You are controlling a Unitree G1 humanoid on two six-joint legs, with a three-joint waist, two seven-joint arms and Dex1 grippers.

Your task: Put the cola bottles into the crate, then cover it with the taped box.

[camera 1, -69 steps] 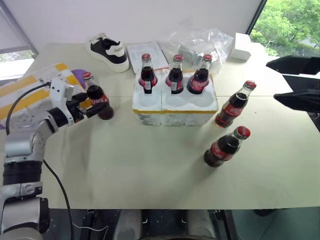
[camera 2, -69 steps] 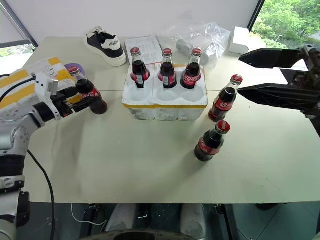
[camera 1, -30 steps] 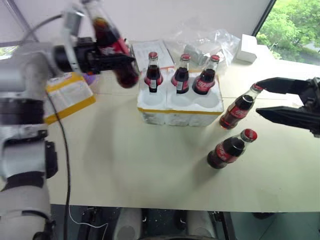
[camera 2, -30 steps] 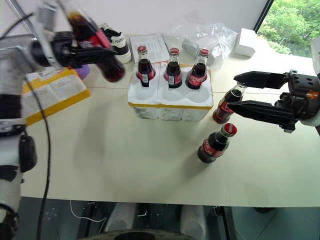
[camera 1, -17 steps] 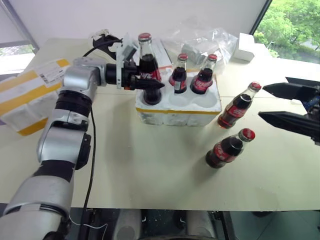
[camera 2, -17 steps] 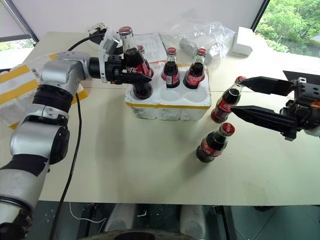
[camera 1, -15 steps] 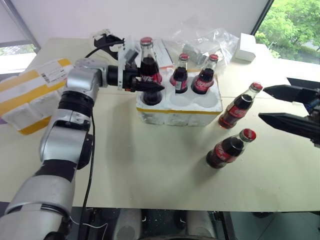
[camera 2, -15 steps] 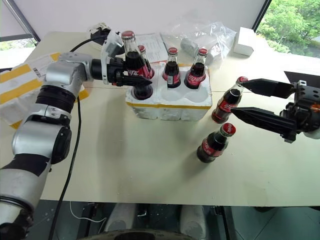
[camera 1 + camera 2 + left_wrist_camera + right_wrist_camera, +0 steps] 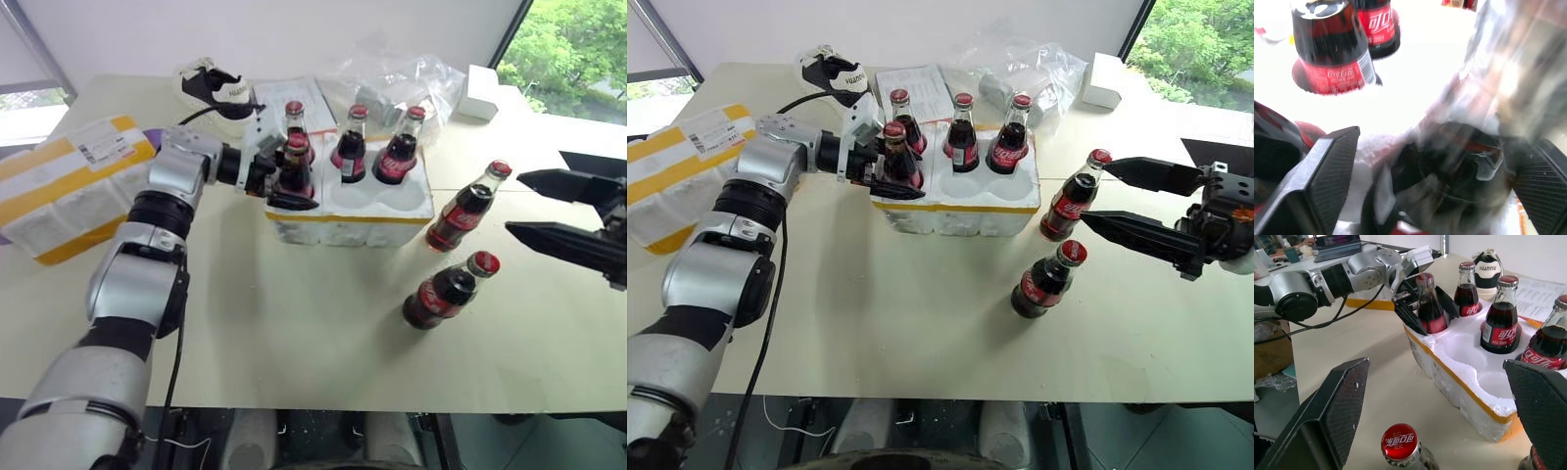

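White foam crate [image 9: 955,201] is holding four cola bottles [image 9: 961,137] on the counter [image 9: 892,313]; two more are standing beside it. We are spreading our left gripper [image 9: 893,174] around the front-left bottle [image 9: 895,157], our right gripper [image 9: 1136,201] gaping empty.

Small glossy glass cola bottles [image 9: 1050,278] with dark contents, shiny red metal caps and smooth red printed labels; low white styrofoam crate [image 9: 960,204], grainy and matt, banded in slick yellow tape. Large white foam box [image 9: 61,186] wrapped in glossy yellow tape, with a matt paper label. Crinkled clear plastic bag [image 9: 392,78]; smooth matt cream counter [image 9: 294,333].
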